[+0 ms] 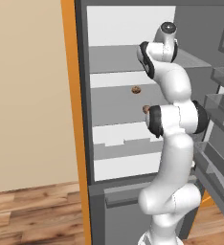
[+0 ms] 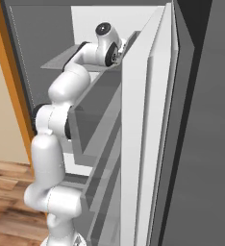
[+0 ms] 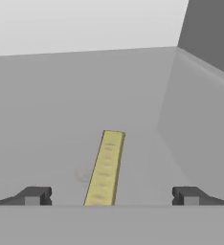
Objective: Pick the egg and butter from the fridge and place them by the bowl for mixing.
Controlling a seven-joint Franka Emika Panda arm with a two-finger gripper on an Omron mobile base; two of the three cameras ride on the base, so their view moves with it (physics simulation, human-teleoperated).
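Observation:
The butter [image 3: 106, 167] is a long yellow-tan stick lying on a grey shelf inside the fridge [image 1: 123, 62]. It points away from the hand, and its near end lies between my finger tips. My gripper [image 3: 111, 195] is open, one finger [image 3: 35, 195] on either side of the stick and well apart from it. In the left base view the arm [image 1: 173, 119] reaches up into the fridge's upper shelf. The egg and the bowl are out of view.
Two small brown-topped items [image 1: 136, 89] [image 1: 146, 109] lie on a lower fridge shelf. The open fridge door with its grey bins [image 1: 219, 119] [image 2: 143, 144] stands close on the arm's right. An orange cabinet edge [image 1: 72, 119] borders the fridge on the left.

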